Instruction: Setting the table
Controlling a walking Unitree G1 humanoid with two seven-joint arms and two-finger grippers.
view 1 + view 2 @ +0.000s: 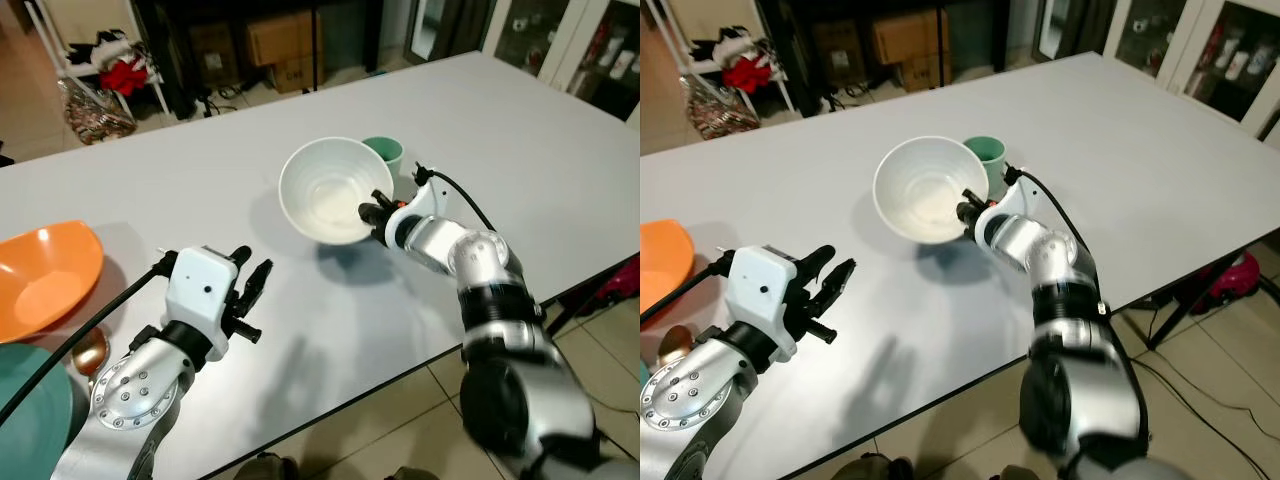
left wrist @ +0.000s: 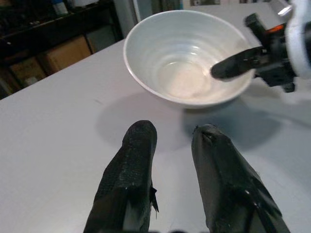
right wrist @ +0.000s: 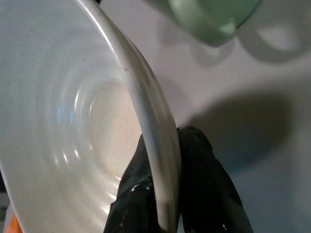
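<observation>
Pale grey table (image 1: pixel 560 150), tiled floor (image 1: pixel 420 420), dark shelving (image 1: pixel 250 40) behind.

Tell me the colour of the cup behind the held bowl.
Pale green cup; clearest in the left eye view.

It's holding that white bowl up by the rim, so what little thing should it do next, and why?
Probably lower the white bowl flat onto the table. The right end effector pinches its rim, one finger inside and one outside, and the bowl hangs tilted above its shadow, close beside the green cup. The left end effector waits open.
</observation>
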